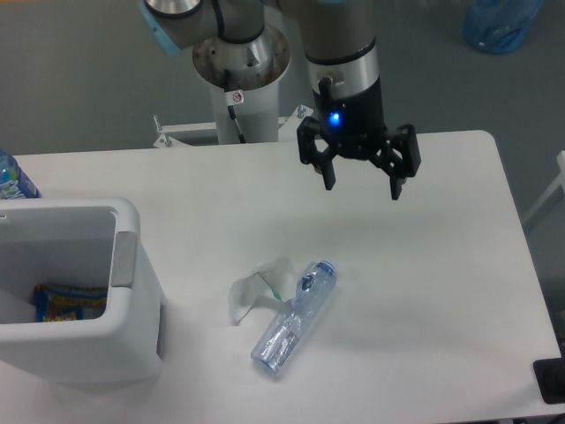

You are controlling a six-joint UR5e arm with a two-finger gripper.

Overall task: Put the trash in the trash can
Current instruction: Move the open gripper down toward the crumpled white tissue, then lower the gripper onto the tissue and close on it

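Two pieces of trash lie side by side near the table's middle front: a crumpled translucent-white wrapper (256, 289) and, touching its right side, a crushed clear bottle (295, 315) with a bluish cap pointing up-right. The white boxy trash can (132, 291) stands at the left front, with a grey handle panel facing the trash and a colourful packet inside. My gripper (363, 187) hangs open above the table's rear middle, well behind and right of the trash, with nothing between its fingers.
An upright blue-labelled bottle (12, 179) shows at the far left edge behind the can. A blue bag (500, 24) lies on the floor at the top right. The arm's base (240, 62) stands behind the table.
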